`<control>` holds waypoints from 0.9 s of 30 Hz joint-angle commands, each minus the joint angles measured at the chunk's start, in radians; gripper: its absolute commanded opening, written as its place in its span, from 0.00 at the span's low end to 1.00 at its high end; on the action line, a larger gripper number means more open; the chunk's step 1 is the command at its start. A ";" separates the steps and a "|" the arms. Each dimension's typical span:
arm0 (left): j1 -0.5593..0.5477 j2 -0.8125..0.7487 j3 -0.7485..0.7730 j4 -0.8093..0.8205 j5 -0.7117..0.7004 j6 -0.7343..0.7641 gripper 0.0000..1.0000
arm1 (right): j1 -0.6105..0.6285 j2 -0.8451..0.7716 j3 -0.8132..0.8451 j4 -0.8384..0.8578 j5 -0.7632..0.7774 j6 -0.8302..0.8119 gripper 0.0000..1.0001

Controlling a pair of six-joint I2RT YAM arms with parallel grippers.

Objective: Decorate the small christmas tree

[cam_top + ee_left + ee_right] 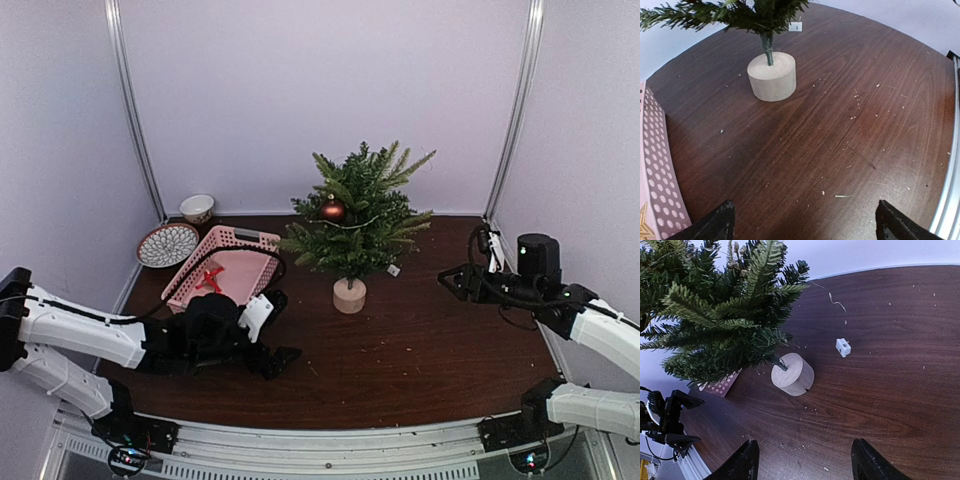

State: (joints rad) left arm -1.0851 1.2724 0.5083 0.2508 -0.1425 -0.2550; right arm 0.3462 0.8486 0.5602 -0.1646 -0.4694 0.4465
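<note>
The small christmas tree [356, 222] stands mid-table on a pale wooden stump [349, 296], with one red bauble [333, 210] hanging in its upper left branches. Its stump also shows in the left wrist view [771, 76] and in the right wrist view [792, 374]. My left gripper [282, 358] is open and empty, low over the table in front of the pink basket [232, 240]. A red star ornament [208, 281] lies in the basket. My right gripper [450, 279] is open and empty, right of the tree.
A patterned plate [166, 244] and a small white bowl [197, 208] sit at the back left. A small white tag [843, 347] lies on the table right of the stump. Metal frame posts stand at both back corners.
</note>
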 commanded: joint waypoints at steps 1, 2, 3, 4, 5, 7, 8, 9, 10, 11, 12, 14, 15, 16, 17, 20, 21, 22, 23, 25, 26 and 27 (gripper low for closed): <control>-0.085 0.134 0.025 0.249 -0.176 0.045 0.98 | -0.004 -0.047 -0.013 0.059 0.035 -0.043 0.65; -0.101 0.170 0.031 0.278 -0.201 0.042 0.97 | -0.002 -0.051 -0.019 0.054 0.034 -0.048 0.64; -0.108 0.210 0.039 0.308 -0.219 0.033 0.97 | -0.002 -0.057 -0.028 0.054 0.030 -0.046 0.64; -0.111 0.247 0.045 0.345 -0.225 0.027 0.95 | -0.002 -0.063 -0.041 0.064 0.030 -0.041 0.63; -0.113 0.287 0.054 0.375 -0.236 0.019 0.93 | -0.001 -0.074 -0.052 0.070 0.031 -0.036 0.62; -0.116 0.347 0.076 0.425 -0.270 0.009 0.87 | -0.001 -0.094 -0.074 0.078 0.039 -0.024 0.61; -0.117 0.376 0.079 0.464 -0.289 0.006 0.85 | 0.000 -0.105 -0.084 0.082 0.043 -0.021 0.61; -0.116 0.406 0.079 0.515 -0.304 0.005 0.82 | 0.000 -0.114 -0.094 0.082 0.046 -0.018 0.61; -0.117 0.435 0.083 0.561 -0.315 0.011 0.81 | 0.001 -0.120 -0.099 0.082 0.046 -0.017 0.61; -0.117 0.463 0.097 0.589 -0.321 0.016 0.79 | 0.001 -0.123 -0.104 0.080 0.046 -0.016 0.60; -0.117 0.488 0.113 0.604 -0.318 0.026 0.77 | 0.000 -0.125 -0.106 0.080 0.045 -0.014 0.60; -0.117 0.541 0.148 0.630 -0.308 0.035 0.73 | 0.002 -0.124 -0.113 0.085 0.042 -0.011 0.60; -0.117 0.566 0.163 0.651 -0.306 0.034 0.72 | 0.002 -0.122 -0.115 0.087 0.042 -0.010 0.60; -0.117 0.590 0.178 0.664 -0.310 0.032 0.70 | 0.002 -0.119 -0.116 0.090 0.041 -0.008 0.60; -0.117 0.612 0.191 0.672 -0.312 0.030 0.68 | 0.005 -0.119 -0.117 0.093 0.038 -0.008 0.60; -0.117 0.668 0.235 0.687 -0.313 0.037 0.64 | 0.004 -0.124 -0.114 0.090 0.043 -0.012 0.60; -0.117 0.689 0.252 0.687 -0.315 0.040 0.62 | 0.005 -0.125 -0.112 0.090 0.044 -0.015 0.60; -0.116 0.706 0.269 0.682 -0.317 0.043 0.60 | 0.005 -0.126 -0.112 0.090 0.043 -0.015 0.60; -0.115 0.724 0.292 0.679 -0.321 0.044 0.59 | 0.005 -0.126 -0.111 0.090 0.041 -0.016 0.60; -0.114 0.757 0.324 0.675 -0.327 0.042 0.55 | 0.005 -0.126 -0.111 0.085 0.041 -0.018 0.60; -0.112 0.773 0.340 0.672 -0.336 0.041 0.52 | 0.005 -0.127 -0.112 0.086 0.041 -0.021 0.60; -0.113 0.791 0.355 0.667 -0.346 0.038 0.50 | 0.005 -0.128 -0.114 0.085 0.041 -0.021 0.60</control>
State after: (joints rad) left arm -1.2007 2.0113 0.8013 0.8639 -0.4469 -0.2253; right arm 0.3473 0.7345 0.4553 -0.1001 -0.4446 0.4259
